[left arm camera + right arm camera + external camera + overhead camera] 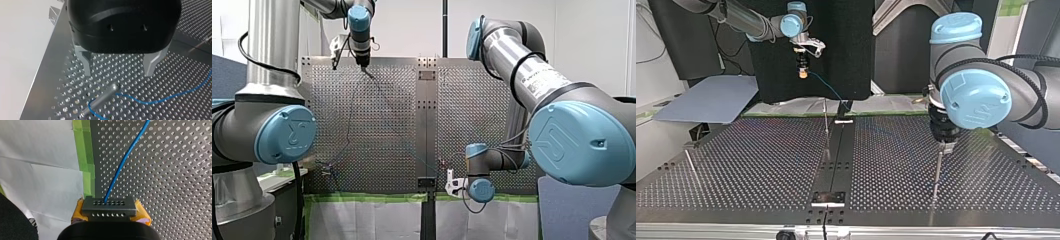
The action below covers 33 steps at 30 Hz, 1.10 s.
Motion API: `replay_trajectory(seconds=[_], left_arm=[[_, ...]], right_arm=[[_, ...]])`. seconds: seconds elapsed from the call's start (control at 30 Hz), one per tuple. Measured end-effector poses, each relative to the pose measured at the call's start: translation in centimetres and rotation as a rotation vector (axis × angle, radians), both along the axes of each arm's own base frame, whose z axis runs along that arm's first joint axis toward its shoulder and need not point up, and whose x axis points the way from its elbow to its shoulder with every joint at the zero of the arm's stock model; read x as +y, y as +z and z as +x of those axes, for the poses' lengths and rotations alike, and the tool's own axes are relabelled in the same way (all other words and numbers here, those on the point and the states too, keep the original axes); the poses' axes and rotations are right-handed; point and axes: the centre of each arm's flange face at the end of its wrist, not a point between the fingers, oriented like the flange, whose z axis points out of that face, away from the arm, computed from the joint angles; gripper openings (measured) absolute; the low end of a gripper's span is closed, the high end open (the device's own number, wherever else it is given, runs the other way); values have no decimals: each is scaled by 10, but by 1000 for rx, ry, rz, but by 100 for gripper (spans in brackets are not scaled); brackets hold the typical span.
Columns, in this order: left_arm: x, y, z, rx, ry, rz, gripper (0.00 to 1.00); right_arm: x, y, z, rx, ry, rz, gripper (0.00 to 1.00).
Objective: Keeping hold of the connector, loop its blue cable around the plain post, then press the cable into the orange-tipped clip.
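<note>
The right gripper [110, 212] is shut tight on the grey connector [108, 205]. Its yellow pads [78, 210] press on the two ends of the connector. The connector has two rows of little holes. The blue cable [120, 167] comes out of one hole in the top row. It runs away from the gripper, over the table [175, 170], which is full of small holes. Green tape [85, 152] runs along the table's edge, and white paper [37, 170] lies beside the tape. In the top view this gripper hangs in the air past the far edge of the table, left of the middle. From there the cable slants down toward the middle of the table.

The left gripper [118, 73] is wide open. Its two metal fingers [86, 63] stand far apart and hold nothing. Just ahead of them stands the plain post [102, 101], a thin shiny metal rod. Here the blue cable lies on the table. It comes in from the side, reaches the post and bends round its lower part. The fingers are not touching the post or the cable. In the top view the left gripper sits right above the top of the post, at the view's right.
</note>
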Motion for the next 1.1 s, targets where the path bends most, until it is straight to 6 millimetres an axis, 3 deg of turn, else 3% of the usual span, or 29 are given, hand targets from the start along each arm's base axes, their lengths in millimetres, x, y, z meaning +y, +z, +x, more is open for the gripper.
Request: replay_trajectory(seconds=[0.63,1.1], left_arm=[[8,4,-8,7,77,48,100],[-11,20,-8,-56,-39,133,100]], right_arm=[[0,0,1,-2,1,-3,0],[-1,0,0,-10,-4,2,0]])
